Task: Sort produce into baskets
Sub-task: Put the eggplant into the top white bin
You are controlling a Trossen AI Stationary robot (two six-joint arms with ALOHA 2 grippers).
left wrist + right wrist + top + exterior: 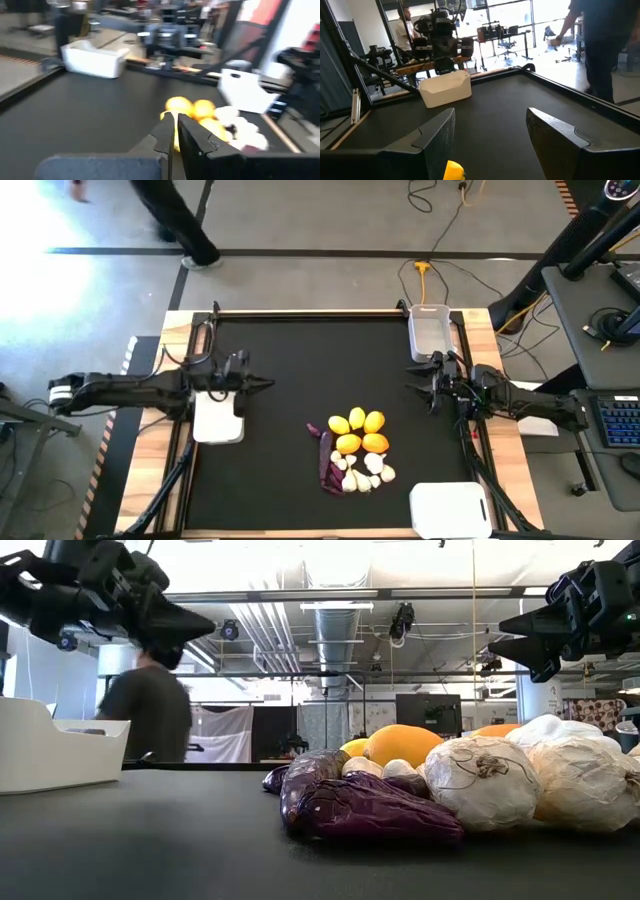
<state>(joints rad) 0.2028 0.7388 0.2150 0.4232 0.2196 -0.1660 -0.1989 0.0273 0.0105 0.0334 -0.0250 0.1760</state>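
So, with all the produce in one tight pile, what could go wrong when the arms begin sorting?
1. The round yellow-orange citrus fruits, whitish garlic bulbs and dark purple elongated vegetables touch each other, so a grasp may catch or push a neighbour.
2. The round citrus could roll away if nudged.
3. The three white rectangular plastic bins sit far apart near the table edges, so a loosely held item might drop on the way.
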